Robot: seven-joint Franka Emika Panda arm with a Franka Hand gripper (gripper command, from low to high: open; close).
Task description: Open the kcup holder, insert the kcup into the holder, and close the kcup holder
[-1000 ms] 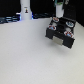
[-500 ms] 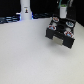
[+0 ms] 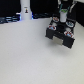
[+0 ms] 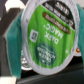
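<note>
Above the kcup holder [image 3: 61,33], the kcup [image 4: 47,35] is clamped in the hand [image 3: 63,16]; misalignment could jam it against a slot rim.

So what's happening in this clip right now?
A single robot arm hangs over the black kcup holder at the exterior view's right. Its gripper is shut on the kcup, whose green lid fills the wrist view between teal pads. The pod is not yet in a slot. A white bottle-like object stands far back.

Green-and-white lidded kcup [image 4: 50,36], black kcup holder [image 3: 60,34], white table [image 3: 25,55]
</note>
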